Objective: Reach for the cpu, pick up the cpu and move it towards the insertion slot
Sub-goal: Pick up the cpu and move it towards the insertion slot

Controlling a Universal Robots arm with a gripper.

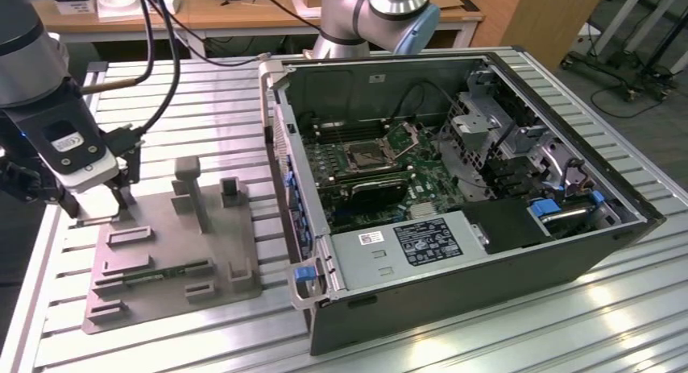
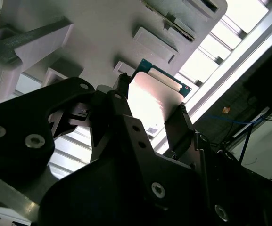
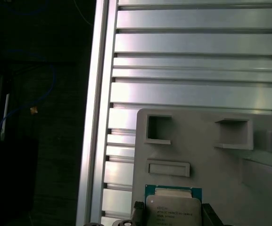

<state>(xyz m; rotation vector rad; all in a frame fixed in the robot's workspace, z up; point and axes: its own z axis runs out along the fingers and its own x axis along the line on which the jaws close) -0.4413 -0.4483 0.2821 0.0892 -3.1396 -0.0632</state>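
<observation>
1. Reach – judged complete. The gripper [image 1: 99,205] stood over the far corner of the grey tray [image 1: 161,236], at the exterior view's left.
2. Grasp – judged made. In the second wrist view the two dark fingers [image 2: 180,123] bore against opposite edges of the cpu [image 2: 153,100], so the tool was closed on the chip. The chip had cleared the tray.
3. Transfer – judged outstanding. The insertion slot [image 1: 363,155] lay inside the open computer case [image 1: 473,268], well apart from the gripper, toward the exterior view's right.
4. The cpu: thin, flat and square. In the first wrist view its face [image 3: 173,212] was pale metal with a dull sheen, bordered by a teal-green board edge.
5. The tray: matte grey plastic, moulded with shallow rectangular pockets and upright blocks.
6. The slot: a square, bright metal frame around a dark centre.
7. The table [image 1: 193,99]: ribbed aluminium slats, reflective.
</observation>
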